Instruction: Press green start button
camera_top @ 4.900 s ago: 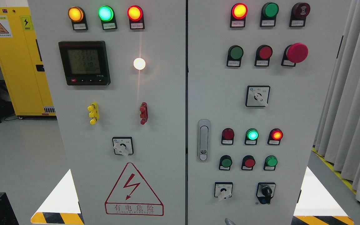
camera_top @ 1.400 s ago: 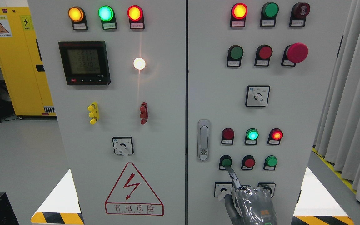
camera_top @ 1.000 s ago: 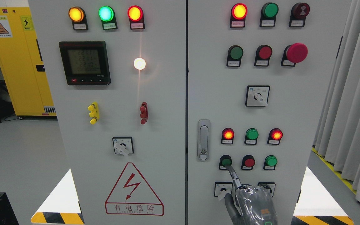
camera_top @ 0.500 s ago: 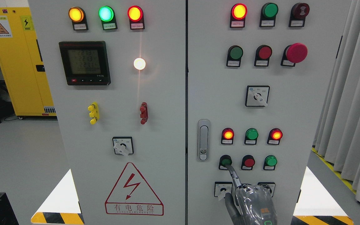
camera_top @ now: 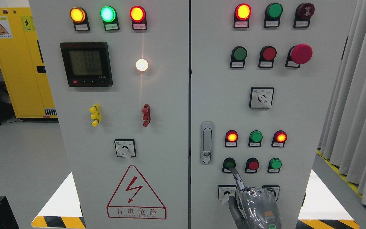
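Note:
The green start button (camera_top: 229, 163) sits at the left of the lower button row on the right cabinet door. My right hand (camera_top: 255, 206), in a grey glove, rises from the bottom edge right of the middle. Its index finger (camera_top: 237, 182) is stretched up and its tip touches the button's lower edge. The other fingers are curled and hold nothing. Above the button, the left red lamp (camera_top: 232, 137) is lit, the green lamp (camera_top: 256, 136) is dark, and the right red lamp (camera_top: 280, 137) is lit. The left arm is out of view.
A red button (camera_top: 253, 165) and another green button (camera_top: 275, 163) stand to the right of the start button. A selector switch (camera_top: 226, 192) lies under my finger, and a door handle (camera_top: 206, 142) is to the left. Curtains (camera_top: 357, 101) hang at the right.
My right hand rose into view and put its index finger on the green button. Then the green lamp above went dark and the left red lamp lit. The hand holds still now.

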